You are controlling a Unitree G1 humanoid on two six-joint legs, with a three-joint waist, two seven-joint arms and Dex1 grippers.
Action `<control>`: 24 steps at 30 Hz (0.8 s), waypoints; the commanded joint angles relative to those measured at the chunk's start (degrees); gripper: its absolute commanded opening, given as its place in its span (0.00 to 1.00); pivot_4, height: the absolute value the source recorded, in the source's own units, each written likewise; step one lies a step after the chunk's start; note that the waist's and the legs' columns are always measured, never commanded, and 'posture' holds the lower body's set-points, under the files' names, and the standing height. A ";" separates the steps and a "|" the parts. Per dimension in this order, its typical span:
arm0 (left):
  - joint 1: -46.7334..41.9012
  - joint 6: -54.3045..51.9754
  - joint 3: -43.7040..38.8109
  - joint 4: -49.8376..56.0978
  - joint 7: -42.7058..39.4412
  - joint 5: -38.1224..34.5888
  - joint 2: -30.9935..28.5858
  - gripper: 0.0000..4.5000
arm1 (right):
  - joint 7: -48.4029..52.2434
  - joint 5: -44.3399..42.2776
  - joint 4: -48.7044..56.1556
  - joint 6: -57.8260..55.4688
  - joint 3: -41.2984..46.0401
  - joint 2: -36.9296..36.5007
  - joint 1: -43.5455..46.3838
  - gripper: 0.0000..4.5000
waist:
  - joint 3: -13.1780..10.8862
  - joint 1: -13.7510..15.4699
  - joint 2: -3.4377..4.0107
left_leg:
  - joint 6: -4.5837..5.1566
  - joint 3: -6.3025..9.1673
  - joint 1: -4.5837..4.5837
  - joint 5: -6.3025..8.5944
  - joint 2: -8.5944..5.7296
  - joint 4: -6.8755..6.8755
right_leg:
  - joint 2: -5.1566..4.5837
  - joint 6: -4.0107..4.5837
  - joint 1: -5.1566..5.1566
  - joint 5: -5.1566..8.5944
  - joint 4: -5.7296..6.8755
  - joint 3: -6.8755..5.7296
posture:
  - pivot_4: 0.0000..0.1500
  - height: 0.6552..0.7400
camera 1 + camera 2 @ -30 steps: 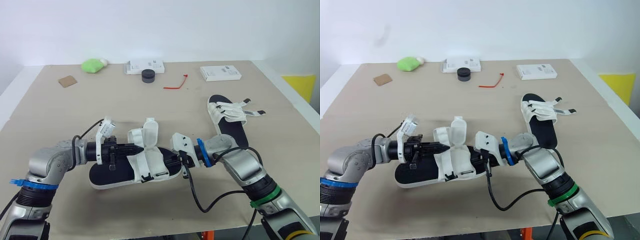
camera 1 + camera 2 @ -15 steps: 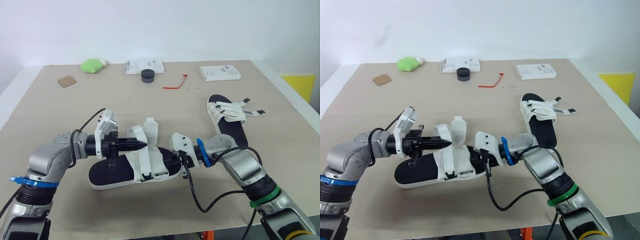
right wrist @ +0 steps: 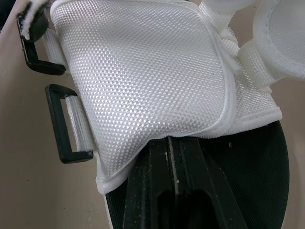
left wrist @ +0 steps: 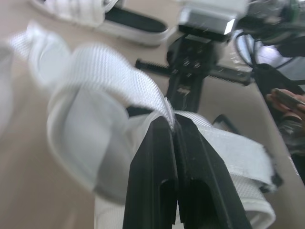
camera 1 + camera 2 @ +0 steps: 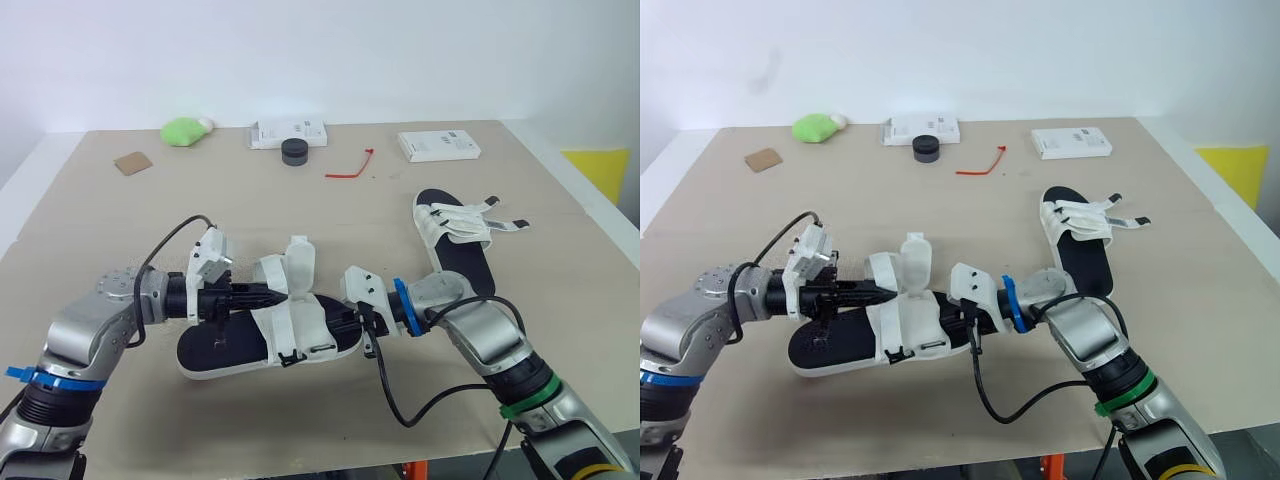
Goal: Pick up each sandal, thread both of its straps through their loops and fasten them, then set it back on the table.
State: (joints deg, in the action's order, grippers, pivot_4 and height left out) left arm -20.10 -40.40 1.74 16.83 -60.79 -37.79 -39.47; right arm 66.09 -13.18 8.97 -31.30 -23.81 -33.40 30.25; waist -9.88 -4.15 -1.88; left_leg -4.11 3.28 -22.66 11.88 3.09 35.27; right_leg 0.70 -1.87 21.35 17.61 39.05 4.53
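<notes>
The near sandal [image 5: 225, 350] has a black sole and white straps and lies on the table between my arms. My left gripper [image 5: 278, 292] is shut on its upright white strap [image 5: 299, 264], which is pinched at the fingertips in the left wrist view [image 4: 172, 123]. My right gripper [image 5: 337, 322] is shut on the sandal's other end, its tips tucked under the white mesh upper [image 3: 147, 71]. Two black loops [image 3: 70, 131] hang at the edge of the upper. The second sandal [image 5: 455, 243] lies farther right with loose straps.
At the back of the table are a green object [image 5: 185, 130], a white box [image 5: 290, 132], a black round tin [image 5: 295, 151], a red tie [image 5: 352, 167], another white box [image 5: 438, 146] and a brown card [image 5: 133, 162].
My left wrist has turned a little, nearly in place, while staying shut on the strap. The right arm and both sandals have not moved.
</notes>
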 commanded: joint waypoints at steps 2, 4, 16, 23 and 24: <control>0.22 -6.01 -0.99 5.33 6.20 -2.86 1.03 0.02 | -0.72 1.98 -1.90 -1.82 -2.91 0.21 -1.94 0.00 | 0.00 -0.03 0.00 | 0.00 0.00 0.00 0.00 0.00 0.00 | 0.01 0.00 0.00 0.00 0.00 0.00 | 1.00 1.00; 0.05 -6.92 -1.33 6.32 8.05 -3.12 1.37 0.02 | -0.74 2.03 -2.02 -1.72 -2.93 0.29 -1.92 0.00 | 0.00 -0.03 0.00 | 0.00 0.01 0.00 0.00 0.01 0.00 | 0.02 0.00 0.01 0.00 0.00 0.00 | 1.00 1.00; 0.14 -9.02 -6.93 5.95 8.67 -10.88 1.15 0.02 | -0.64 2.09 -2.63 -1.56 -3.03 0.61 -1.83 0.00 | -0.02 -0.17 0.02 | 0.00 0.01 0.05 0.00 0.06 0.00 | 0.05 0.04 -0.02 -0.02 0.01 -0.02 | 1.00 1.00; -8.23 -22.85 -15.80 -4.23 16.33 -29.96 4.86 0.02 | -0.49 2.13 -2.92 -1.60 -3.01 0.70 -1.66 0.00 | -0.05 -0.28 -0.05 | 0.03 0.02 0.05 -0.02 0.06 0.04 | 0.07 -0.01 -0.04 -0.05 0.02 -0.04 | 1.00 1.00; -8.33 -23.61 -15.74 -4.79 16.40 -30.19 4.45 0.02 | -0.48 2.15 -2.95 -1.63 -2.97 0.72 -1.66 0.00 | -0.05 -0.29 -0.05 | 0.03 0.02 0.05 -0.01 0.05 0.02 | 0.07 -0.02 -0.04 -0.04 0.01 -0.02 | 1.00 1.00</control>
State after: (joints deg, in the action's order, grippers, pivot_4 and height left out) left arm -27.90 -61.93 -12.53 12.64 -44.87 -65.37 -34.46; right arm 66.15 -13.17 8.45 -31.29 -23.67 -32.63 30.27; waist -9.93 -4.44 -1.93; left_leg -4.09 3.29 -22.60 11.87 3.14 35.29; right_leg 0.77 -1.90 21.30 17.58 39.07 4.51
